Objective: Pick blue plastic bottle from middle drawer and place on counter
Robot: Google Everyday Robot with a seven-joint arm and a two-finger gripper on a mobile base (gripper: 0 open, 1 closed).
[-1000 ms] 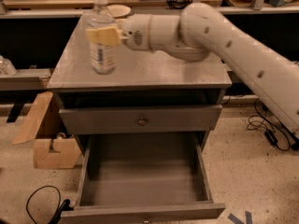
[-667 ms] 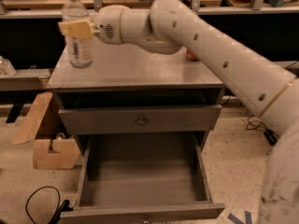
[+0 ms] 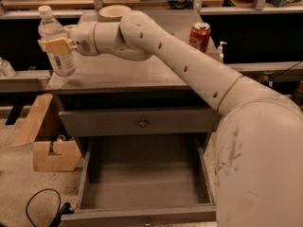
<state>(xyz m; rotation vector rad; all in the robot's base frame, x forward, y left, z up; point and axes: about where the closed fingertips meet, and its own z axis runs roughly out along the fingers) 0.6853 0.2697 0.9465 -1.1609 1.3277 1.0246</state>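
Observation:
The blue plastic bottle (image 3: 57, 46), clear with a white cap and pale label, is held upright at the counter's far left edge, just above its surface. My gripper (image 3: 57, 45) is shut on the blue plastic bottle around its middle, tan pads against the label. The arm reaches in from the lower right across the counter (image 3: 132, 72). The middle drawer (image 3: 142, 183) is pulled open below, and its grey floor shows nothing on it.
A red Coca-Cola can (image 3: 200, 37) stands at the counter's back right. A tan bowl (image 3: 115, 12) sits at the back. A partly open drawer with a knob (image 3: 141, 123) is above the open drawer. An open cardboard box and a black cable (image 3: 42, 207) lie on the floor left.
The gripper has carried the bottle leftward across the counter, from its middle-left to its far left edge.

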